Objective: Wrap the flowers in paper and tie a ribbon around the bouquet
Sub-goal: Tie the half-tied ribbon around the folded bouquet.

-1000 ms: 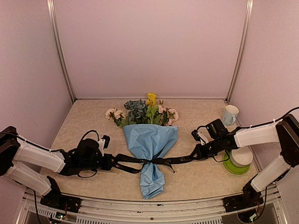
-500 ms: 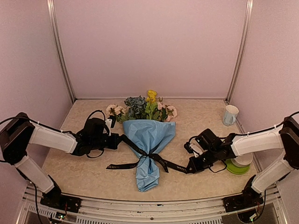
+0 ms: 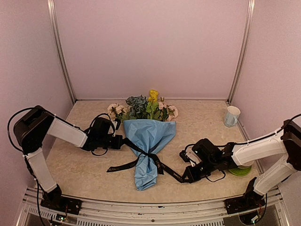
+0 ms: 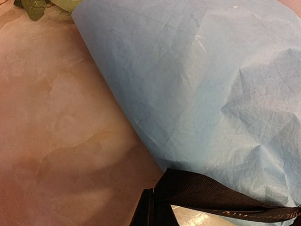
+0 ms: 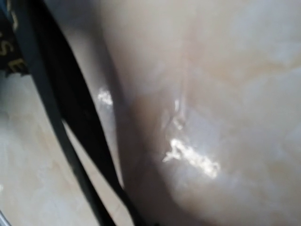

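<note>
Black ribbon (image 3: 133, 146): taut diagonal across the bouquet (image 3: 149, 134) waist, strung between my claws.
Left claw (image 3: 120, 141): clamped on far-left end.
Right claw (image 3: 185, 178): clamped on near-right end.

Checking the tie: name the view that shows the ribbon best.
Top external: the ribbon shows whole, crossing the bouquet from the left gripper to the right gripper. Left wrist catches only a short stretch against the paper; right wrist, blurred close strands over the table.

You are looking into a lab robot cell: plain pale walls (image 3: 150, 47) close the marble-patterned table (image 3: 80, 174) on three sides, metal posts (image 3: 61, 52) stand in the far corners, and the left arm (image 3: 66, 133) and the right arm (image 3: 254, 149) are bolted at the near edge.
</note>
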You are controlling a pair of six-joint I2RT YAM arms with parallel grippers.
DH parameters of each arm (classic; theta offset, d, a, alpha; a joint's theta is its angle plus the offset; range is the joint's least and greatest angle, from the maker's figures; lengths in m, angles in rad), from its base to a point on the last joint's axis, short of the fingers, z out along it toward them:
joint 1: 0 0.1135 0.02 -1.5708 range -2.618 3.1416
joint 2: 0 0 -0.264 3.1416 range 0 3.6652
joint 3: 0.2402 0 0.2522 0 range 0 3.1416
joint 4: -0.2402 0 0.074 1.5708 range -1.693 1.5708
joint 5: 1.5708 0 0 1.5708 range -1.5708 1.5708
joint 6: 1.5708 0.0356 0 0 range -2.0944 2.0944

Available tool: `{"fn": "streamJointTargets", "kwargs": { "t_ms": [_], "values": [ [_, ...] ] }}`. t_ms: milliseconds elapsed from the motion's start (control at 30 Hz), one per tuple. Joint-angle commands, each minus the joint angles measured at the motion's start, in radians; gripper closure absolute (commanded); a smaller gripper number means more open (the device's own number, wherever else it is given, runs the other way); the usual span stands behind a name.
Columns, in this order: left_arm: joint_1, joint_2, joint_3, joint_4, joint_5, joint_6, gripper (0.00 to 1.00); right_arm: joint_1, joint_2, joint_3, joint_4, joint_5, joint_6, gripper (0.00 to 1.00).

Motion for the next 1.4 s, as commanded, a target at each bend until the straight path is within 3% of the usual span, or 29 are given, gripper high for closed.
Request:
{"fn": "streamJointTargets", "kwargs": {
  "t_ms": [0,400,567,867,1000,1267,1333,1367],
  "values": [
    [0.045,0.016,0.01,-0.013,-0.058,0.014,1.0,0.02,0.01,-0.092,-0.159,-0.001,0.033,1.0],
    [0.073,0.001,-0.03,0.01,-0.046,0.03,1.0,0.034,-0.026,-0.142,-0.121,-0.027,0.068,1.0],
    [0.045,-0.106,-0.102,0.036,0.012,-0.005,1.0,-0.001,-0.056,-0.027,-0.125,0.0,0.013,1.0],
    [-0.098,-0.398,-0.32,0.003,-0.07,-0.133,1.0,-0.112,0.022,0.194,-0.108,0.099,-0.137,1.0],
    [-0.111,-0.41,-0.405,0.05,-0.055,-0.2,1.0,-0.133,0.068,0.242,-0.114,0.141,-0.177,1.0],
    [-0.169,-0.4,-0.42,0.025,-0.076,-0.241,1.0,-0.191,0.066,0.275,-0.108,0.172,-0.231,1.0],
    [-0.177,-0.413,-0.419,0.005,-0.086,-0.245,0.99,-0.192,0.062,0.289,-0.119,0.162,-0.245,0.87],
    [-0.182,-0.428,-0.419,-0.01,-0.099,-0.248,0.9,-0.193,0.057,0.292,-0.126,0.158,-0.252,0.76]
  ]
}}
